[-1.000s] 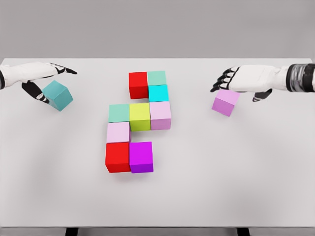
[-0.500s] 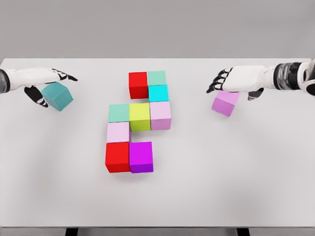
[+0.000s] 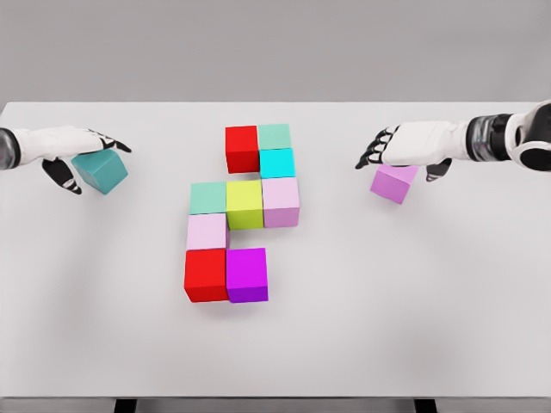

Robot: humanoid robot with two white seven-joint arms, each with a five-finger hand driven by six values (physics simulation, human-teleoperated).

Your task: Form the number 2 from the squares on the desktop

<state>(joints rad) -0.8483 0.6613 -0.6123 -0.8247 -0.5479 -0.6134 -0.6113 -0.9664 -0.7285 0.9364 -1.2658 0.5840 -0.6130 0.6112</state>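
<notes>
Several cubes form a cluster at the middle of the white table [image 3: 362, 310]: a red cube [image 3: 242, 148], a mint cube [image 3: 275, 136] and a cyan cube [image 3: 277, 162] at the top, a row of mint [image 3: 208, 197], yellow-green [image 3: 244, 203] and pale pink [image 3: 281, 201], then a pale pink cube [image 3: 207, 231], a red cube [image 3: 206, 274] and a magenta cube [image 3: 247, 274]. A teal cube [image 3: 103, 170] rests at the far left under my left hand [image 3: 84, 151], whose fingers are spread. A violet cube [image 3: 394, 181] lies at the right, just below my open right hand [image 3: 405, 155].
The table's far edge runs just behind the hands and its front edge lies at the bottom of the head view. Bare tabletop lies between the cluster and each loose cube, and across the front.
Both hands have shifted slightly, the right one toward the middle and the left one toward the front edge. The teal and violet cubes have stayed where they were, and the cluster is unchanged.
</notes>
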